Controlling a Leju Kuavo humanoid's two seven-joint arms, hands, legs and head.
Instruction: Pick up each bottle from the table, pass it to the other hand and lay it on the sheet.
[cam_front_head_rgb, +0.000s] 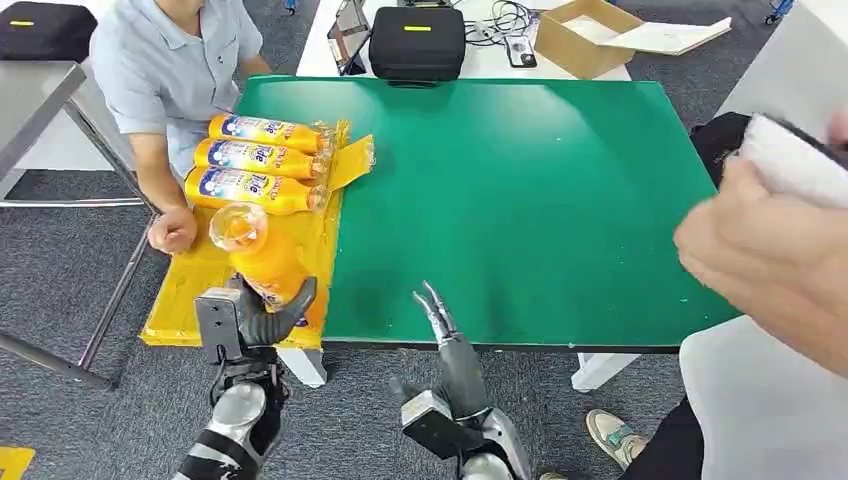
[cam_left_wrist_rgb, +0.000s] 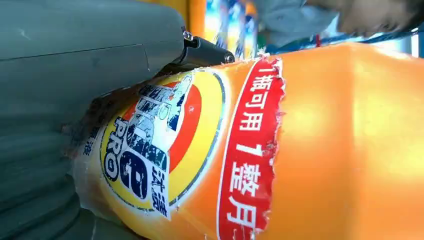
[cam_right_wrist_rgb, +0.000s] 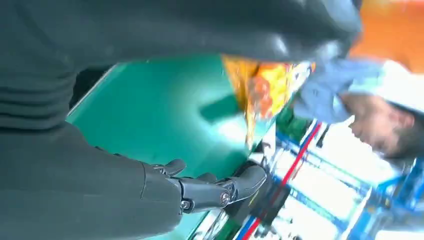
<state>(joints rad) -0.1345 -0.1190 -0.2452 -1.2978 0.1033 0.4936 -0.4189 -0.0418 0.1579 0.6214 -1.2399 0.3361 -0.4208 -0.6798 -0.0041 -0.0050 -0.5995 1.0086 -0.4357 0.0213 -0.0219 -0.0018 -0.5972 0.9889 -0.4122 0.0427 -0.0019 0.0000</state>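
Four bottles in all. Three lie side by side (cam_front_head_rgb: 262, 160) on the yellow sheet (cam_front_head_rgb: 200, 290), caps toward the green table (cam_front_head_rgb: 520, 200), packed close at the sheet's far end so the near part stays free. The fourth, the held bottle (cam_front_head_rgb: 262, 256), is clasped in the left hand (cam_front_head_rgb: 250, 312) above the sheet's near part, tilted with its clear cap upward; in the left wrist view the thumb (cam_left_wrist_rgb: 90, 55) presses the label, a grip low on the body that likely leaves room to lay it down flat. Right hand (cam_front_head_rgb: 437, 312): released, fingers straight and apart over the table's near edge, holding nothing. One seated person (cam_front_head_rgb: 170, 70) rests a fist beside the sheet; another person's hand (cam_front_head_rgb: 770, 250) with a white cloth is at the right.
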